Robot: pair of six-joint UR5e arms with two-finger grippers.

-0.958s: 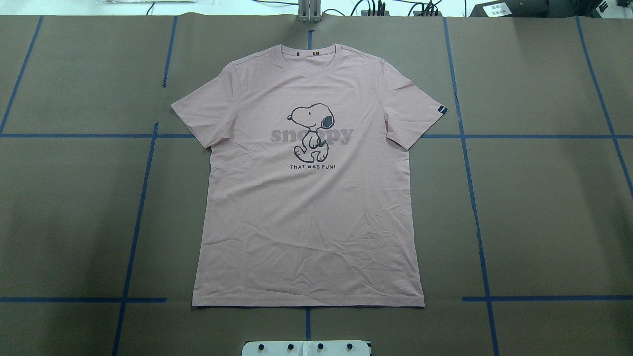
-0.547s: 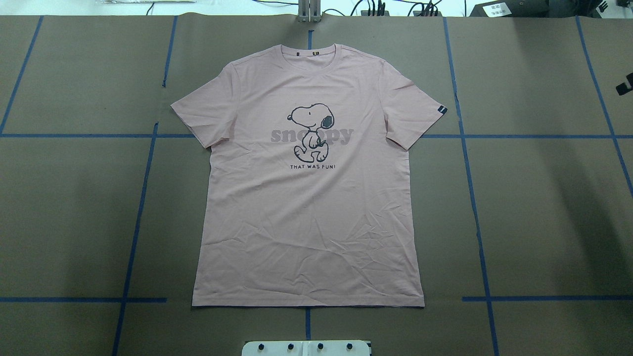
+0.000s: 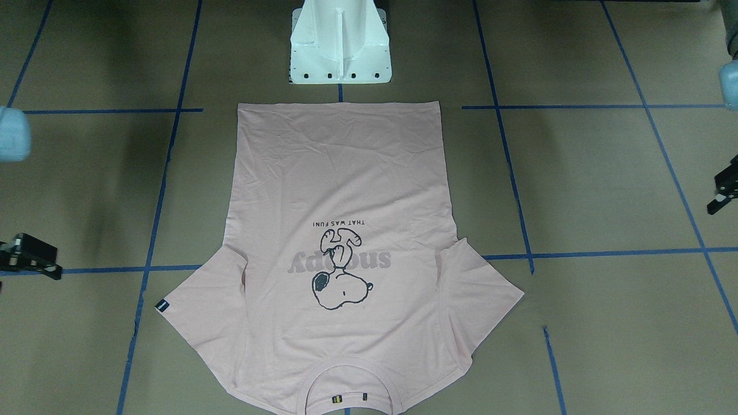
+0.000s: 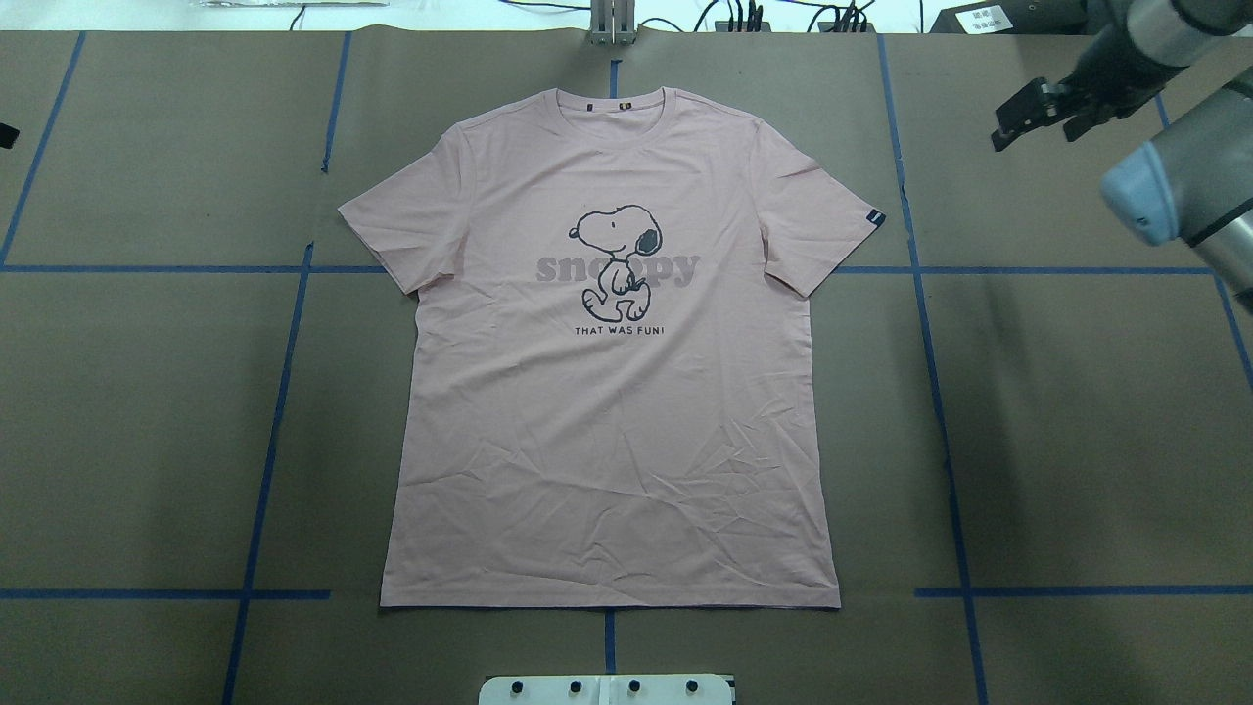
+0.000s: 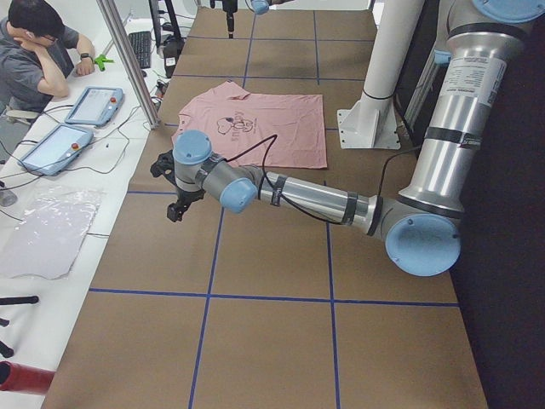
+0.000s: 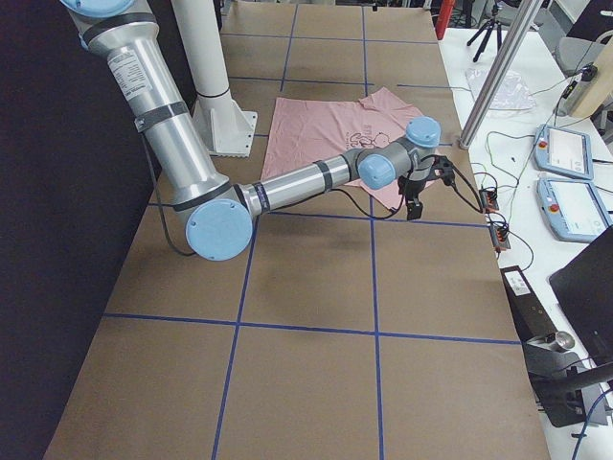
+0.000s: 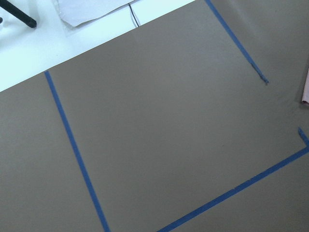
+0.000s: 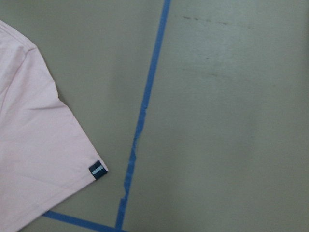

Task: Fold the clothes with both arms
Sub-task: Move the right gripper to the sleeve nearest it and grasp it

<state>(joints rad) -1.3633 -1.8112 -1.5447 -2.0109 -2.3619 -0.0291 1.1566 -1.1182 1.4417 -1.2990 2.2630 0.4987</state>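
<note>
**Front-facing view.** The shirt (image 3: pixel 340 190) lay flat and unfolded, print up. Its long axis ran from hem to collar, and the pedestal (image 3: pixel 340 46) stood just beyond the hem. The right gripper (image 3: pixel 46 265) hung well apart from the shirt on its tagged-sleeve side, about level with the sleeves. The left gripper (image 3: pixel 720 199) hung well apart on the opposite side. The frame edges cut both, so finger spread could not be read here.

**Overhead view.** The right gripper (image 4: pixel 1038 132) stood beyond the tagged sleeve, toward the collar end. Its two fingers showed apart, with nothing between them. Only a black sliver of the left gripper (image 4: pixel 5 135) showed at the frame edge, so its spread could not be told. The right gripper was the nearer to the shirt.

**Left side view.** The left arm (image 5: pixel 298 196) reached out well above the table, its gripper clear of the cloth beside the shirt's sleeve end.

**Right side view.** The right arm (image 6: pixel 297 187) did the same on the tagged side.

**Left wrist view.** Only a thin edge of shirt showed, at the right border.

**Right wrist view.** The sleeve tip with its tag (image 8: pixel 97 170) sat at lower left, beside a tape line (image 8: pixel 145 96).

**Assessment.** No fold had begun. The next move probably calls for each gripper to travel inward, across the shirt's long axis, to its own sleeve. The left has farther to go.
</note>
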